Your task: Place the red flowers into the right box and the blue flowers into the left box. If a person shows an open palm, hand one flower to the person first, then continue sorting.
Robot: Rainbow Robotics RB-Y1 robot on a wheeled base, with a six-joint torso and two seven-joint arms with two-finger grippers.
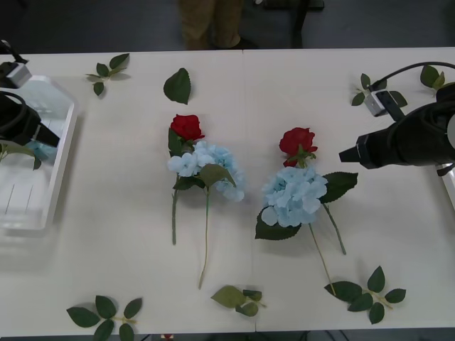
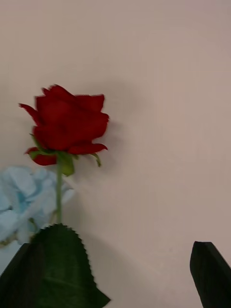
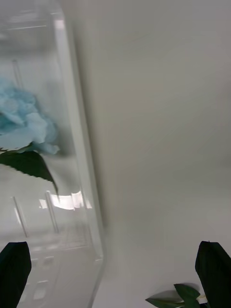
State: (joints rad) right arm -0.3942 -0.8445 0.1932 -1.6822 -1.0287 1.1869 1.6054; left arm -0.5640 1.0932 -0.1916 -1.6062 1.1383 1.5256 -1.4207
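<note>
The table (image 1: 284, 106) is a smooth, matt off-white surface with a faint seam down its middle. The left box (image 1: 62, 153) looks like glossy, translucent white plastic, catching bright highlights on its rim and ribbed floor. The red flowers (image 1: 187, 126) have soft, velvety cloth-like petals with no shine. The blue flowers (image 1: 295, 195) look like thin, fluffy fabric, matt and slightly frayed. Their leaves (image 1: 340, 185) are dull dark green with serrated edges. The right gripper (image 2: 115, 274) has matt black fingers (image 2: 209, 269).

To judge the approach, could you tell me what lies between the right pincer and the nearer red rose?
Bare tabletop in the front view separates the right pincer from the red rose.
</note>
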